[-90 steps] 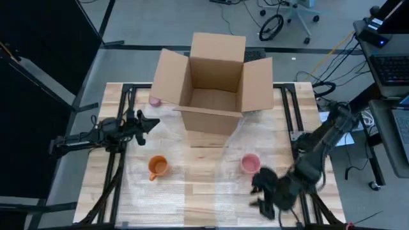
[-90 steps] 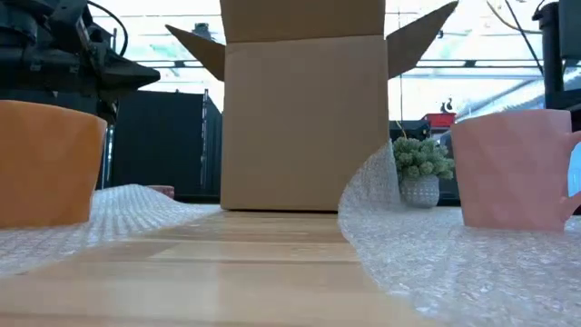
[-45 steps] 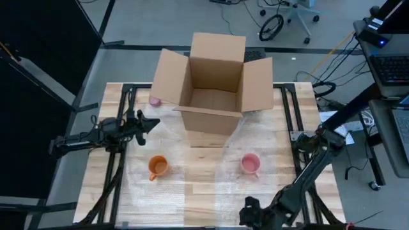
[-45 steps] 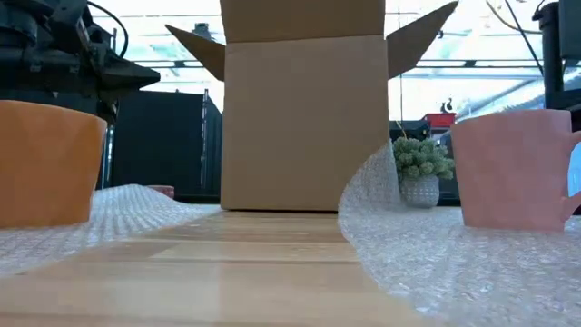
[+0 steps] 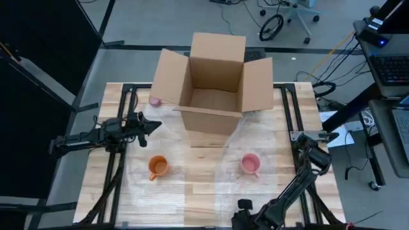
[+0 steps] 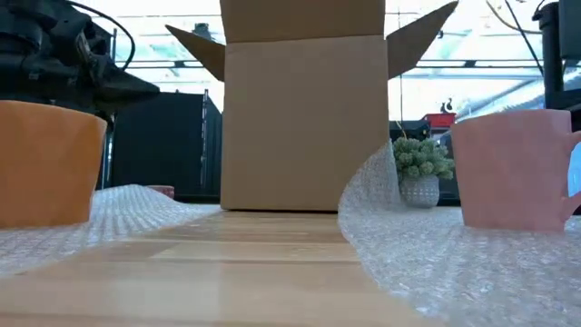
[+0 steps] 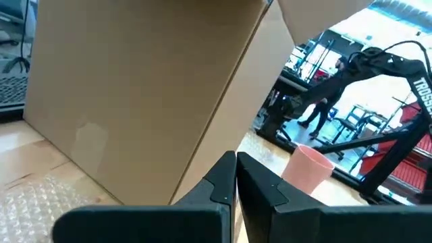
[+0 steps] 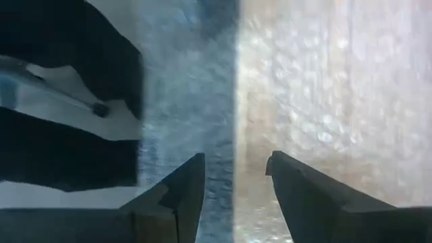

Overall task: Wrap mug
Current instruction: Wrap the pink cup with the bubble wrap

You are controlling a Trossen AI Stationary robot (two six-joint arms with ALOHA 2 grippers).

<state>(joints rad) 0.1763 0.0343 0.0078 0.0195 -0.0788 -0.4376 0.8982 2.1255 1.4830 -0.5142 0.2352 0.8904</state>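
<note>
The wooden table carries bubble wrap along its near side. My right tool hangs open over the wrap's near edge; I should pinch only the sheet, then fold it far over the pink mug. Far left, my left tool waits closed.

A robotics lab: office chair, floor cables, equipment racks.
</note>
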